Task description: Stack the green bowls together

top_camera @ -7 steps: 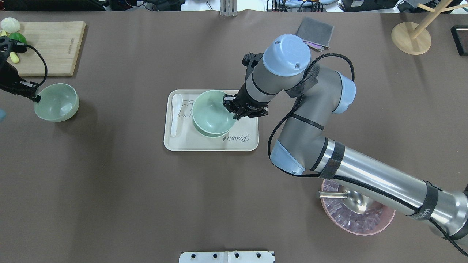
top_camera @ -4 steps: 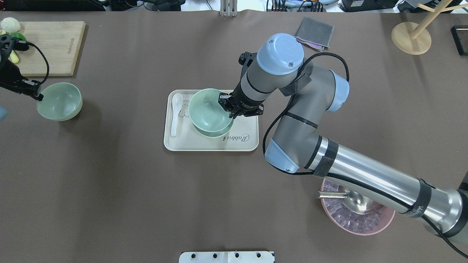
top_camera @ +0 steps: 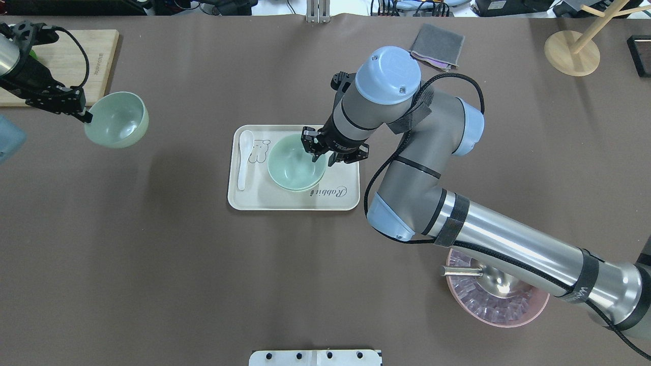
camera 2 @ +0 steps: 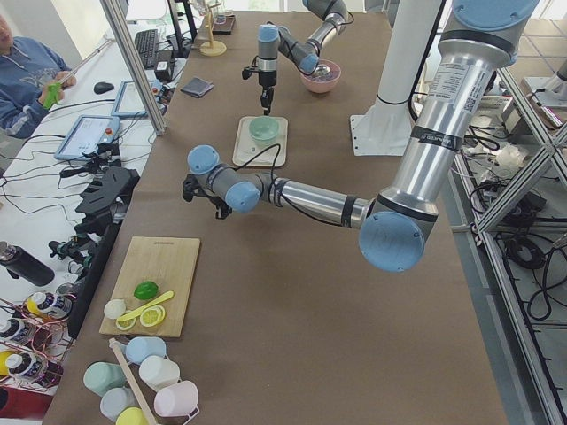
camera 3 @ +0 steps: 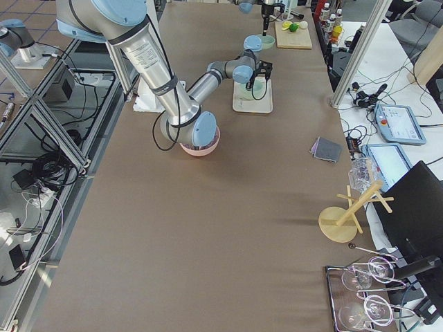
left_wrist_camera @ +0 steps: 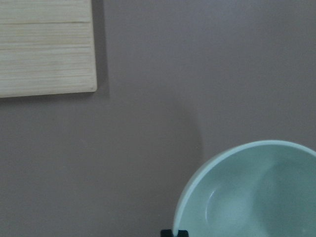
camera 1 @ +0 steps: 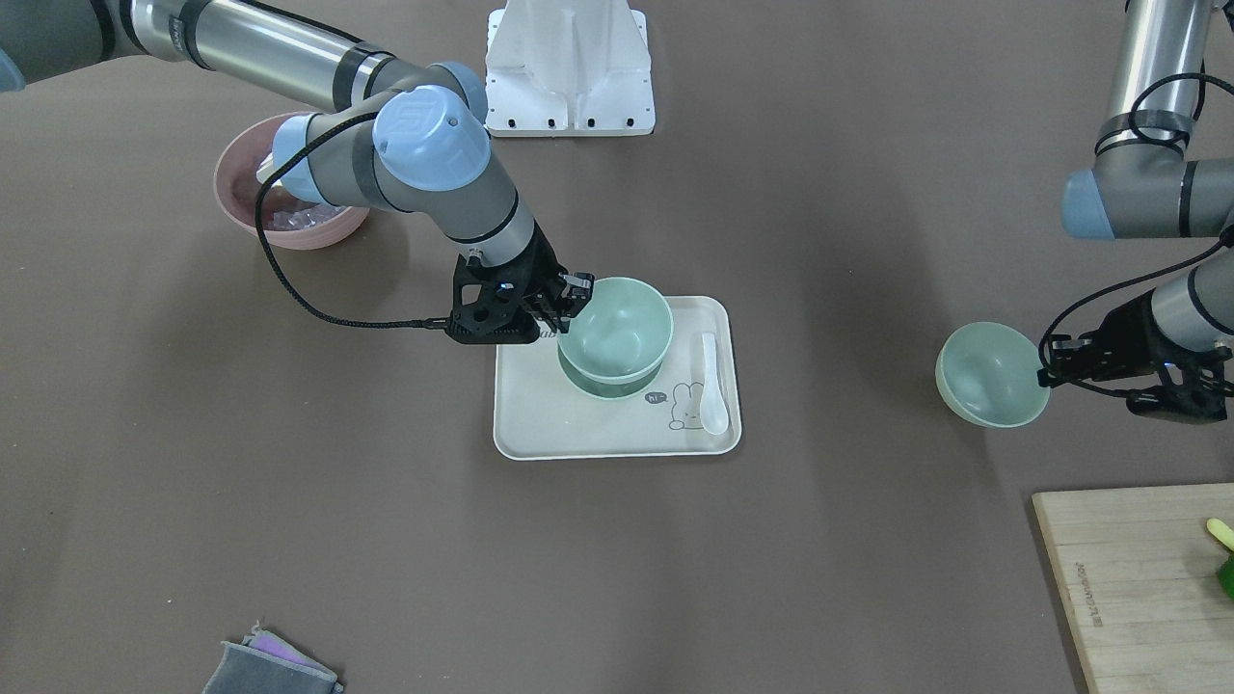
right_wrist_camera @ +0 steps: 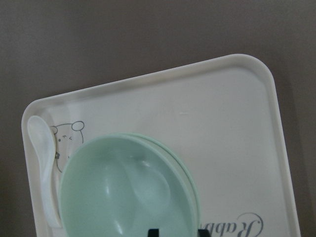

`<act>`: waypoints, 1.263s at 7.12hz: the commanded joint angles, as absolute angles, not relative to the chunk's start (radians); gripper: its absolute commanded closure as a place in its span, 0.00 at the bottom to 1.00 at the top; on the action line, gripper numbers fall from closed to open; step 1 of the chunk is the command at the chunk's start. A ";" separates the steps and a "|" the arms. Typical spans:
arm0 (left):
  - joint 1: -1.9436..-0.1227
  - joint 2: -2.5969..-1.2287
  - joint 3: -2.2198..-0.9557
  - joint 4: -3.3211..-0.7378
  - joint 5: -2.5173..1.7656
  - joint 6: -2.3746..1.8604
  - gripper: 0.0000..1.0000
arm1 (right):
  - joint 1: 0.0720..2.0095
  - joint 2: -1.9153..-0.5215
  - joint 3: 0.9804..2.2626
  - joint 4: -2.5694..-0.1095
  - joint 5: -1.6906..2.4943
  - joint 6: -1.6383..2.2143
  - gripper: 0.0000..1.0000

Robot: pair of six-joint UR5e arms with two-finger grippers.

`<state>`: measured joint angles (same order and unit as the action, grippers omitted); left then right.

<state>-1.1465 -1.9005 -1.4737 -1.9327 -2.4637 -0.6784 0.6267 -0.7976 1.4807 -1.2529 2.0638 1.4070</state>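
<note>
Two green bowls sit nested on the cream tray (top_camera: pixel 244 201). The upper bowl (top_camera: pixel 292 165) rests inside the lower bowl (camera 1: pixel 607 388). My right gripper (top_camera: pixel 318 151) straddles the upper bowl's right rim; in the right wrist view (right_wrist_camera: pixel 175 231) its fingertips stand apart, so it looks open. My left gripper (top_camera: pixel 84 114) is shut on the rim of the third green bowl (top_camera: pixel 117 119) and holds it above the table at the far left. That bowl also shows in the front view (camera 1: pixel 991 387) and the left wrist view (left_wrist_camera: pixel 256 197).
A white spoon (top_camera: pixel 244 157) lies on the tray's left side. A pink bowl (top_camera: pixel 508 315) with a metal scoop sits under my right arm. A wooden cutting board (top_camera: pixel 71 56) lies back left, a grey cloth (top_camera: pixel 437 46) and a wooden stand (top_camera: pixel 572 51) at the back.
My right gripper released its bowl in the bowl on the tray and its fingers parted. My left gripper lifted its bowl and carried it right and away from me.
</note>
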 commanded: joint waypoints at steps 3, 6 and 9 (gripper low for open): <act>-0.967 -2.075 -1.577 -1.934 -2.456 -1.082 1.00 | 0.786 -0.952 1.624 -1.264 2.237 1.315 0.00; -0.835 -2.178 -1.574 -1.933 -2.324 -1.183 1.00 | 0.961 -1.127 1.641 -1.267 2.339 1.029 0.00; -0.767 -2.201 -1.578 -1.933 -2.263 -1.216 1.00 | 1.058 -1.232 1.640 -1.267 2.358 0.855 0.00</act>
